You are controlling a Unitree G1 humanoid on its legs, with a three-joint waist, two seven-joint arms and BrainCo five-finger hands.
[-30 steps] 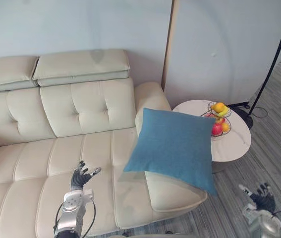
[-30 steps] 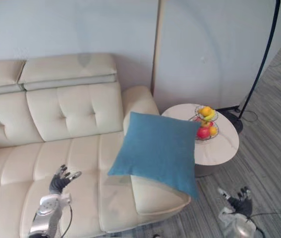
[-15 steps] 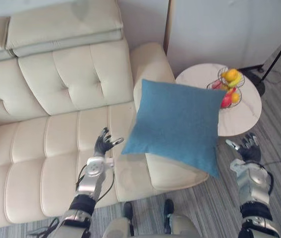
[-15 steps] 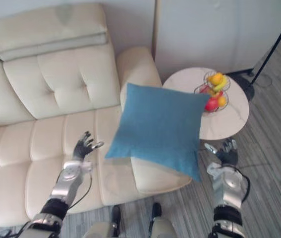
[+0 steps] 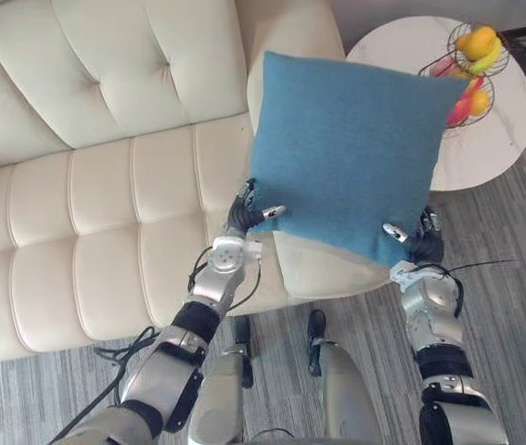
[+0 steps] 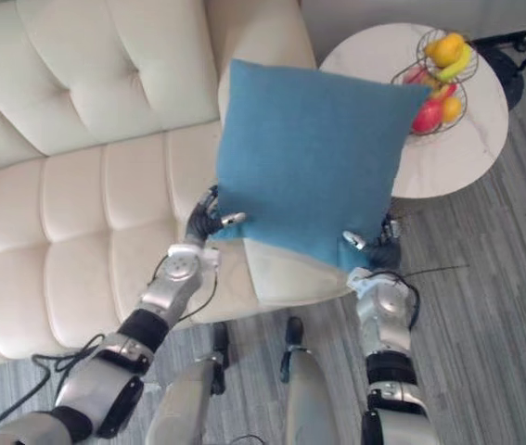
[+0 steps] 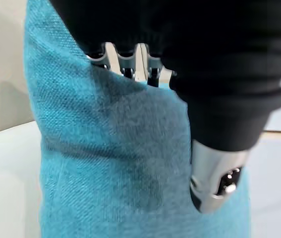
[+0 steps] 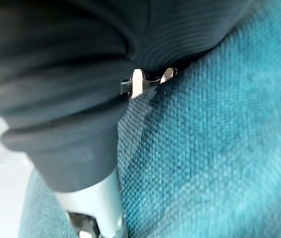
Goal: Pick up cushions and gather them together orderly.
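Cream leather sofa [image 5: 105,213] takes up most of the left eye view, with grey plank floor [image 5: 522,278] at 4 o'clock and a round white side table [image 5: 513,130] with a fruit basket [image 5: 471,65] up at 1 o'clock. One blue cushion [image 5: 346,158] sits on the sofa's armrest [image 5: 323,264], a bit tilted, between the seat and the table. Our left hand [image 5: 244,218] is at its 7 o'clock corner, with the thumb laid over the front face and the fingers splayed and straight by the edge. Our right hand [image 5: 420,248] is at the 5 o'clock corner, also splayed and not curled.

The right eye view shows the same picture, a hand at each lower corner.

In the left wrist view, the fingers [image 7: 125,62] run straight in behind the blue cloth and the thumb [image 7: 212,178] lies flat on the front. The corner is between them, but we see no squeeze.

In the right wrist view, the woven cloth is right up against the fingers [image 8: 138,84], whose tips are tucked out of sight, and the thumb [image 8: 98,208] is straight.

Handling-wise, we reckon it's light, squashy and floppy. The coarse weave should give decent grip. If we pinch only the very corners it'll likely sag and swing, so we'd bite deeper into the stuffing along both lower edges before lifting.
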